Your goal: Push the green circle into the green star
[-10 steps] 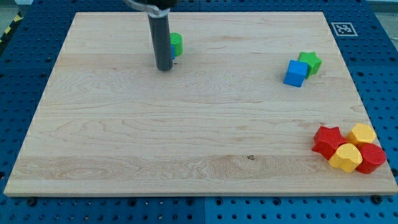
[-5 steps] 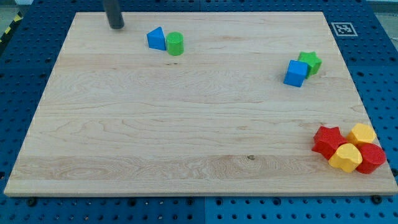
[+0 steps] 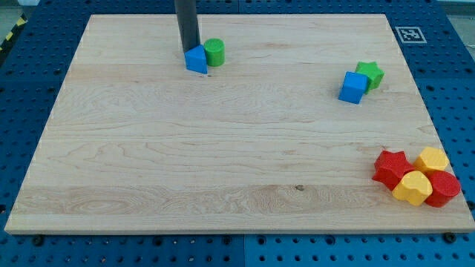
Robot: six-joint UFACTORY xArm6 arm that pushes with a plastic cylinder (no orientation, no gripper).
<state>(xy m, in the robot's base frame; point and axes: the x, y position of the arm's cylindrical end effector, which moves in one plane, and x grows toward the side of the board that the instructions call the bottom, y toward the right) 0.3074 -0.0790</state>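
The green circle (image 3: 214,52) stands near the board's top, left of centre. A blue triangle block (image 3: 197,60) touches its lower left side. My tip (image 3: 189,50) is at the blue triangle's upper left edge, touching it, just left of the green circle. The green star (image 3: 369,74) lies far off at the view's right, with a blue cube (image 3: 353,87) touching its lower left side.
A cluster of a red star (image 3: 391,167), two yellow blocks (image 3: 432,159) (image 3: 412,188) and a red block (image 3: 444,188) sits at the board's bottom right corner. A marker tag (image 3: 410,33) lies off the board's top right corner.
My tip went from beside the green circle up to the board's top left, then came back right against the blue triangle. The blue triangle has shifted down and right; the green circle has barely moved.
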